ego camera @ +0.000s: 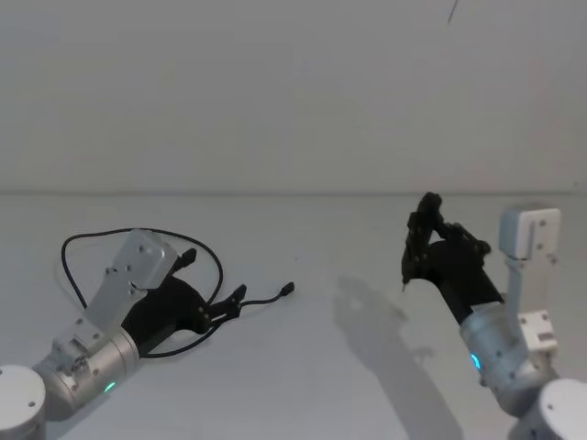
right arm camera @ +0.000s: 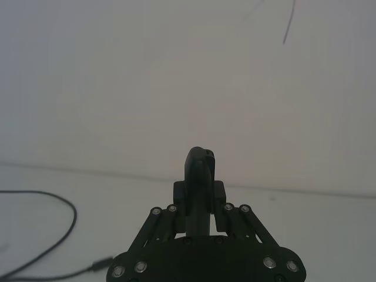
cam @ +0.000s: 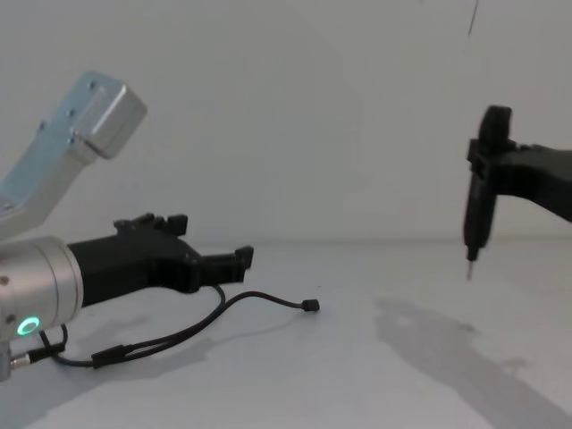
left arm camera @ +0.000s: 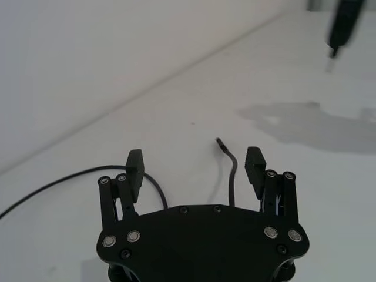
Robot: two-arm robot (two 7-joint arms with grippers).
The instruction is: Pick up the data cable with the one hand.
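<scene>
Two open fingers [left arm camera: 135, 167] of the left gripper [left arm camera: 195, 161] hang over the data cable [left arm camera: 232, 170], so it should drop and pinch softly; the right gripper [cam: 490, 165] holds a black tool up high.

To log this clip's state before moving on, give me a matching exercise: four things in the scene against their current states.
Things:
1. left hand
2. right hand
3. data cable
4. black tool

States:
A. lying loose on the table
B. open, low over the cable
C. shut, raised above the table
D. held upright, thin metal tip pointing down

Pairs: 1-B, 2-C, 3-A, 4-D
</scene>
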